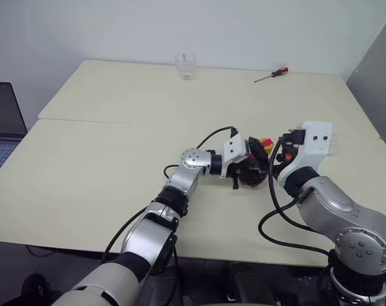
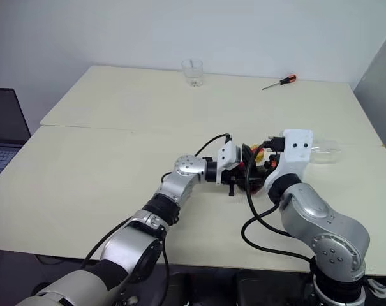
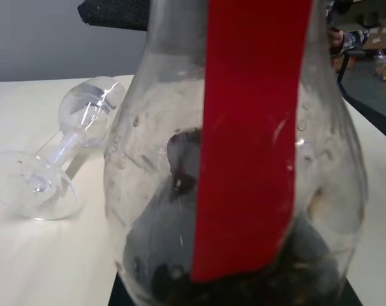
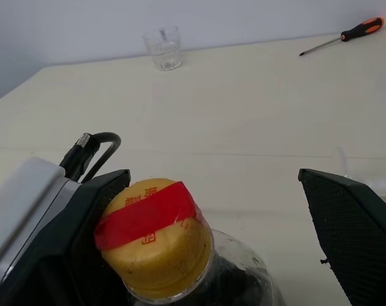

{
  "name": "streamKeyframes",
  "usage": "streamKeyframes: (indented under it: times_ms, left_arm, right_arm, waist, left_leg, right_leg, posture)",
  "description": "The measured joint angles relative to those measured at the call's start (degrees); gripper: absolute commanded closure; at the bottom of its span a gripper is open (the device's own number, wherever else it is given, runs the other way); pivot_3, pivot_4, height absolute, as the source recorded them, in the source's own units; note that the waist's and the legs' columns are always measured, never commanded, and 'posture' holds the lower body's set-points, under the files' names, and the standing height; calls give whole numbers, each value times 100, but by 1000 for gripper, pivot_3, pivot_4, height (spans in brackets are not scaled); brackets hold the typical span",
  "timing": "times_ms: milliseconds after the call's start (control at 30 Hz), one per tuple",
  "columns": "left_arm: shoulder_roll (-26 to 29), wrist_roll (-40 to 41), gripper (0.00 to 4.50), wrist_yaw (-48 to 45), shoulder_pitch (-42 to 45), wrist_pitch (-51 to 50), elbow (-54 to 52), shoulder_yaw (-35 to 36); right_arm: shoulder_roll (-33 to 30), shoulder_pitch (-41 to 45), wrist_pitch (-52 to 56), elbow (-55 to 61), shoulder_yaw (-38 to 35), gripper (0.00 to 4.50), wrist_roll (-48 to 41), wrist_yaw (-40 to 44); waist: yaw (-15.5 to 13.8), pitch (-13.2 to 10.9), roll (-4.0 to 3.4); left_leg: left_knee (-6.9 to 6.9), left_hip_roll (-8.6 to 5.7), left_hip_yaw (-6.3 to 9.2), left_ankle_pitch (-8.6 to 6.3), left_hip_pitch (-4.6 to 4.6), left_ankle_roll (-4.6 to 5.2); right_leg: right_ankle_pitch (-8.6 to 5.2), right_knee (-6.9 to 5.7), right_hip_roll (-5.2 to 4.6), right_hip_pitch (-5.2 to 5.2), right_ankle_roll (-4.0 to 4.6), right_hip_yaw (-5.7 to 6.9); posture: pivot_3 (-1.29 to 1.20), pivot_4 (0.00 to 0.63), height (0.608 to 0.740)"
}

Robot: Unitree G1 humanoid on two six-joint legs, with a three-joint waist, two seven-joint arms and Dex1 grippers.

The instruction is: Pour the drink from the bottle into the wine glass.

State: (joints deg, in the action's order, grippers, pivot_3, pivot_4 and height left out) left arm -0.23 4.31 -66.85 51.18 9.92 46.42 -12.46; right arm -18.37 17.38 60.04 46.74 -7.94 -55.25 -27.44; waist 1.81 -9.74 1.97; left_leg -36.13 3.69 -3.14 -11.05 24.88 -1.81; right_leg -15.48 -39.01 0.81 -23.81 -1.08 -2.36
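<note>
Left gripper point(image 1: 249, 167) clamped on the bottle point(image 1: 254, 167), held upright near the table's point(image 1: 84, 166) front; cap point(image 4: 155, 237) still on, drink point(image 3: 244, 280) low inside. Right gripper point(image 4: 244, 242) spread wide around the cap. Wine glass point(image 3: 59, 159) lies on its side just beyond

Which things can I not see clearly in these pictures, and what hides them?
- bottle: in the head views, its body is hidden between the left gripper and the right gripper.
- drink: in the left wrist view, the red label strip covers its level and the picture's edge cuts it off.
- wine glass: in the right eye view, mostly behind the right gripper.
- tumbler: too small to tell its contents.
</note>
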Motion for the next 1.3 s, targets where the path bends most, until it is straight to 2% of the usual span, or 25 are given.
streamKeyframes:
  times_ms: [633, 1067, 1167, 1300]
  left_arm:
    - [33, 0, 3653, 12, -6, 0, -8, -66]
    - [213, 17, 3654, 100, -6, 11, -4, 67]
    - [198, 17, 3654, 101, -7, 11, -4, 65]
    - [184, 15, 3654, 110, -4, 13, -5, 68]
  right_arm:
    - [-560, -745, -254, 415, -467, 0, -690, 296]
    - [-1087, -2089, -1054, 609, -968, 0, -1625, 769]
    - [-1226, -1983, -1226, 612, -837, 0, -1768, 736]
    - [-1185, -1162, -1354, 606, -296, 0, -1802, 333]
  waist:
    - [0, 0, 0]
    - [2, 0, 1]
    - [3, -1, 1]
    - [12, -1, 1]
  left_leg:
    - [0, -1, 0, 0, 0, 0]
    - [0, -1, 2, 0, -4, 0]
    - [-1, -1, 2, 0, -5, 0]
    - [0, 0, 5, 0, -7, 0]
  right_leg:
    - [0, 1, 0, 1, 0, 0]
    - [0, 3, 0, 7, -1, 1]
    - [0, 3, 0, 7, -1, 1]
    - [0, 4, 3, 7, -1, 1]
  posture:
    - [0, 150, 740]
    - [0, 150, 740]
    - [0, 150, 740]
    - [0, 150, 740]
